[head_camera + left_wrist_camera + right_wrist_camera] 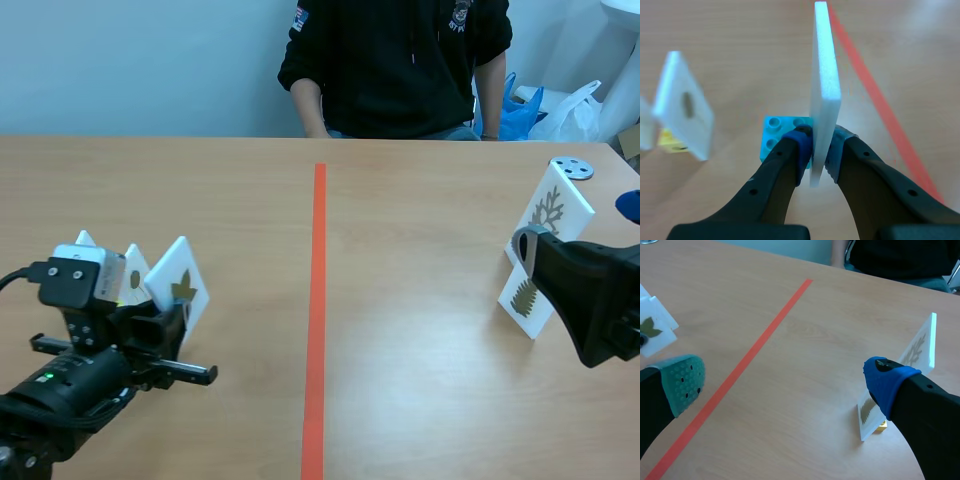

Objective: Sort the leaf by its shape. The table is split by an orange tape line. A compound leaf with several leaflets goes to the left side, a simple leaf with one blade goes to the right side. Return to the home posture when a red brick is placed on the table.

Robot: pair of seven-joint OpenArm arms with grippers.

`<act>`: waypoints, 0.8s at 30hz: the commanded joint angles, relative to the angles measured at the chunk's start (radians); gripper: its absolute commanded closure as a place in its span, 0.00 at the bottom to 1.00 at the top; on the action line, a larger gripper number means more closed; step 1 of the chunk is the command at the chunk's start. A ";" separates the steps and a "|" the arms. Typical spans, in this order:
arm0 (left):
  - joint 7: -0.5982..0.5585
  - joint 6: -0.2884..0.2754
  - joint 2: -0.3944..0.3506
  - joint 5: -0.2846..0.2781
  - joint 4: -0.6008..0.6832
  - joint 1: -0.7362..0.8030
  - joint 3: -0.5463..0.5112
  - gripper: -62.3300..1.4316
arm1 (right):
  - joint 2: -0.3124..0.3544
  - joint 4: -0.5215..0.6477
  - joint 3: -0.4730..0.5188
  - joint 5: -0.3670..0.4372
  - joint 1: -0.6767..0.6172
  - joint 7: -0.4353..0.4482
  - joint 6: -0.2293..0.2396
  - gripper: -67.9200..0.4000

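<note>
The table (400, 200) is divided by the orange tape line (317, 300). A person (400, 60) sits at its far edge. The left arm (60, 385) lies low on the left side.

The left gripper (817, 147) is clamped on the lower edge of a white leaf card (825, 85). The card stands upright and edge-on between the pads, left of the tape line. In the scene view it bears one lobed leaf. A blue brick (777, 132) sits at the card's foot, just ahead of the fingers.

Two further white cards (132, 272) stand just behind it, one on a yellow brick (671, 144).

The right gripper (785, 382) is spread wide and holds nothing. Beside its blue-padded finger, two fern-print cards (548, 208) stand on the right side of the line. A grey disc (572, 168) lies beyond them.
</note>
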 commanded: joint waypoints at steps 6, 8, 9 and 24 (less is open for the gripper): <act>-0.025 0.026 -0.003 -0.006 -0.008 -0.007 -0.085 0.89 | 0.000 0.010 0.005 0.016 0.007 0.016 0.000 0.00; -0.028 0.032 -0.003 -0.006 -0.019 -0.003 -0.104 0.89 | 0.000 0.010 0.005 0.016 0.007 0.016 0.000 0.00; -0.029 0.032 -0.003 -0.006 -0.026 0.001 -0.110 0.89 | 0.000 0.010 0.005 0.016 0.007 0.016 0.000 0.00; -0.160 0.057 0.000 -0.006 -0.186 -0.004 -0.116 0.89 | 0.000 0.010 0.005 0.019 0.007 0.017 0.000 0.00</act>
